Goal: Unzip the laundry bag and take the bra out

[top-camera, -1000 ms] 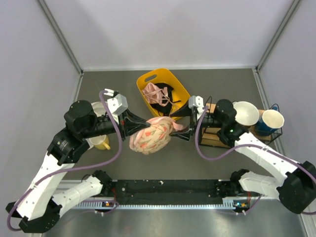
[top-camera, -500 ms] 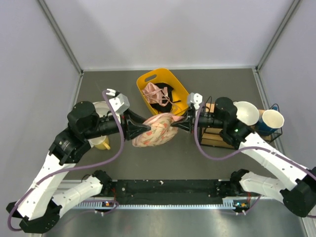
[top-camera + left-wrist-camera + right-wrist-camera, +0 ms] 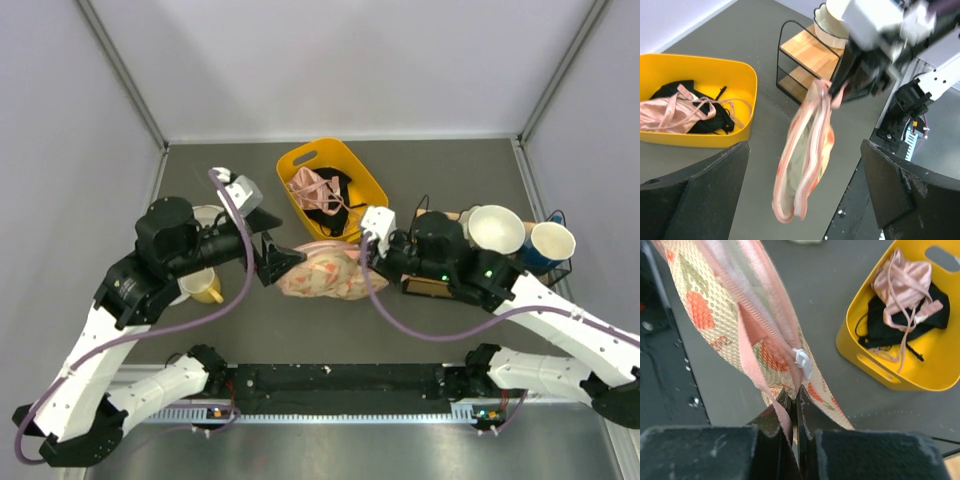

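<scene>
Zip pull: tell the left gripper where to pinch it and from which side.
Pinch the white zip pull, which stands proud just beyond the right gripper's clamp. Probably approach from the left gripper's side, where the laundry bag hangs edge-on.

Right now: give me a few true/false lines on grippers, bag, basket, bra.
1. The right gripper pinches the bag. True.
2. The left gripper is shut on the bag. False: it is open, and the bag hangs beyond its fingertips without touching them.
3. The basket holds a pink garment and a black garment. True.
4. The bra is out of the bag. True: a pink bra lies in the basket.
5. The bag lies inside the basket. False: it hangs from the right gripper, outside the basket.
</scene>
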